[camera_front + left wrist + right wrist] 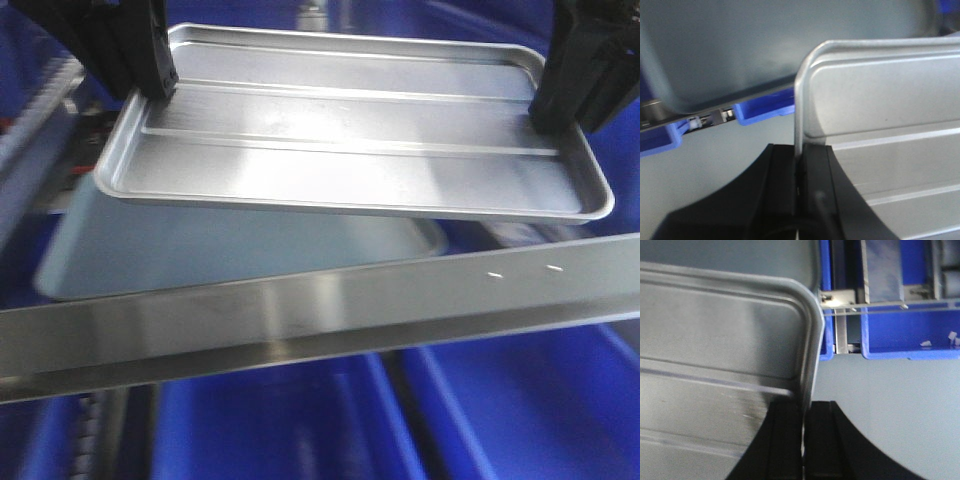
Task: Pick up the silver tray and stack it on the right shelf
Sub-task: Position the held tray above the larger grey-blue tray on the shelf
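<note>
The silver tray [350,135] hangs level in the air, shiny, with two long ridges across its floor. My left gripper [150,85] is shut on its left short rim and my right gripper [555,110] is shut on its right short rim. In the left wrist view the tray [890,140] rim runs down between the black jaws of the left gripper [799,165]. The right wrist view shows the tray [715,355] rim pinched the same way by the right gripper [804,412]. The right shelf's broad shiny crossbar [300,315], with two small screws, crosses just below and in front of the tray.
A larger dull grey tray [220,250] lies under the held one, behind the crossbar. Blue bins [520,410] sit below the crossbar. A roller rail [40,100] runs along the far left. More blue bins [905,335] and steel framing show past the tray's right end.
</note>
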Robot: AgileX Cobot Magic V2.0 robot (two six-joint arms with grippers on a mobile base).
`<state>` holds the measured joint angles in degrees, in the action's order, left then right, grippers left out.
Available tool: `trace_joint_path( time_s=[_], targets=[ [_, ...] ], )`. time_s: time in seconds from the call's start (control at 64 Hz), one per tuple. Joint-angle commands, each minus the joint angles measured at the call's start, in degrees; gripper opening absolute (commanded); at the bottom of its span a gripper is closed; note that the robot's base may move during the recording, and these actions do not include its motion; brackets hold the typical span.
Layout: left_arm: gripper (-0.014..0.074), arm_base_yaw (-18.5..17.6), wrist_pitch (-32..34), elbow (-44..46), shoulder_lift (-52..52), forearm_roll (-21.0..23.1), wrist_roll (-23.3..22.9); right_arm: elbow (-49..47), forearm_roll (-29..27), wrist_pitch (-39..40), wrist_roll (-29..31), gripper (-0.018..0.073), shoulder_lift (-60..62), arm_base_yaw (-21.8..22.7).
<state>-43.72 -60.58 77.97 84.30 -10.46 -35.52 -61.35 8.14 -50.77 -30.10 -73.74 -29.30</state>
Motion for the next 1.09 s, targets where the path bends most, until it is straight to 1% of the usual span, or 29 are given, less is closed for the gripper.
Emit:
trace_joint_path(
  time_s=[0.0,1.079],
  targets=[
    [-0.0093,-0.12,1.13,1.67,-2.12,-1.11,0.13,-2.02,1.69,2.17,0.94,0.0057,1.78,0.1],
    [-0.0093,-0.12,1.13,1.67,-2.12,-0.97,0.13,-2.02,1.69,2.17,0.94,0.0057,1.78,0.1]
  ],
)
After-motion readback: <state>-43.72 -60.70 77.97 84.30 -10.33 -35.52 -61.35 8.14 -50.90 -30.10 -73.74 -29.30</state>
